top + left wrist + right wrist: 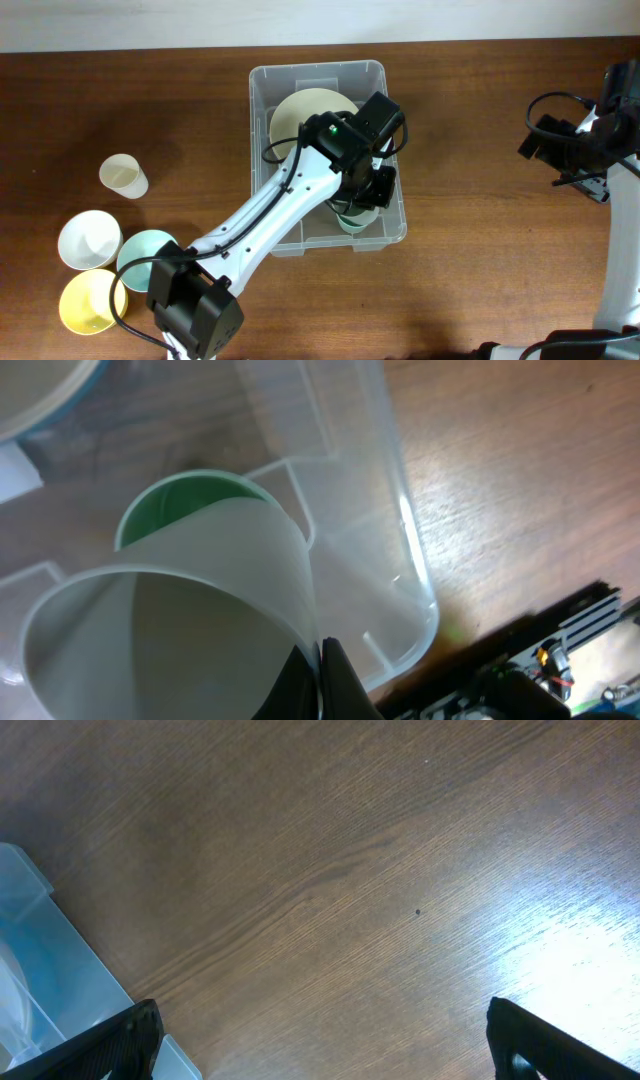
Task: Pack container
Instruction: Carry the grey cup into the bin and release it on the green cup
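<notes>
Container: clear rectangular plastic, rounded corners, rimmed. Upright, open top, long side running front to back. Sits near the table's far edge, about mid-width.

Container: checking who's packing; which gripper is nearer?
Left. The left gripper is above the container, holding a white cup; the right gripper hangs open over the table beside it.

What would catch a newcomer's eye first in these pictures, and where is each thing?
The left arm stretches across the table to the clear container, where the left gripper pinches a white cup above a green cup in the near right corner. A cream plate lies at the container's far end. A white bowl, a teal bowl and a yellow bowl cluster at the table's near left.
</notes>
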`<state>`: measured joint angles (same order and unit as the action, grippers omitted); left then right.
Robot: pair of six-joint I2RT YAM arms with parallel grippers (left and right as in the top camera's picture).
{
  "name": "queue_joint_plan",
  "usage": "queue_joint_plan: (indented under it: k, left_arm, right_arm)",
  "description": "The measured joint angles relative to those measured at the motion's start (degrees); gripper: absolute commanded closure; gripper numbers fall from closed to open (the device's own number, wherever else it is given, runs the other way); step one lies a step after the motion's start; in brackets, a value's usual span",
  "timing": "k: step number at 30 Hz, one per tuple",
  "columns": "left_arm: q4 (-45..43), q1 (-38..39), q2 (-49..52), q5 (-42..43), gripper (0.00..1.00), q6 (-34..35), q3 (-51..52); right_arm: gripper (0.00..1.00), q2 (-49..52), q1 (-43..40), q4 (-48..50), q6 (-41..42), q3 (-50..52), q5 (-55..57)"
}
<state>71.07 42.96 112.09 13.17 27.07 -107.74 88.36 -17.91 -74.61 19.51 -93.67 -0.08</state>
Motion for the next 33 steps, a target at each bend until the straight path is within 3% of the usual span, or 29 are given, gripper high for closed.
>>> queue_joint_plan:
  k: [1,6,13,18,24,30,33]
  left_arm:
    - [0.85,0.0,0.0,-0.02,0.7,0.02,0.0]
    - [1.6,0.0,0.0,-0.04,0.33,0.0,0.0]
    - [3.67,-0.7,0.0,-1.92,0.3,-0.72,-0.37]
    - [7.72,-7.34,-0.55,-9.35,0.19,-1.36,-5.25]
    - [8.83,-26.4,-4.57,-18.64,0.18,-1.57,-6.93]
    - [6.01,-46.47,-4.74,-21.18,0.18,-1.79,-6.36]
    - [5.84,-50.84,-4.11,-21.62,0.18,-2.71,-6.34]
  right_arm:
    - [0.01,-0.02,0.0,0.0,-0.02,0.0,0.0]
    - [0.01,-0.02,0.0,-0.02,0.0,0.0,0.0]
    - [0.01,0.0,0.0,-0.2,0.0,0.0,0.0]
    - [0.01,0.0,0.0,-0.2,-0.02,0.0,0.0]
    - [0.01,0.0,0.0,-0.22,-0.07,0.0,0.0]
    - [0.01,0.0,0.0,-0.2,-0.22,0.0,0.0]
    - [0.01,0.0,0.0,-0.2,-0.24,0.0,0.0]
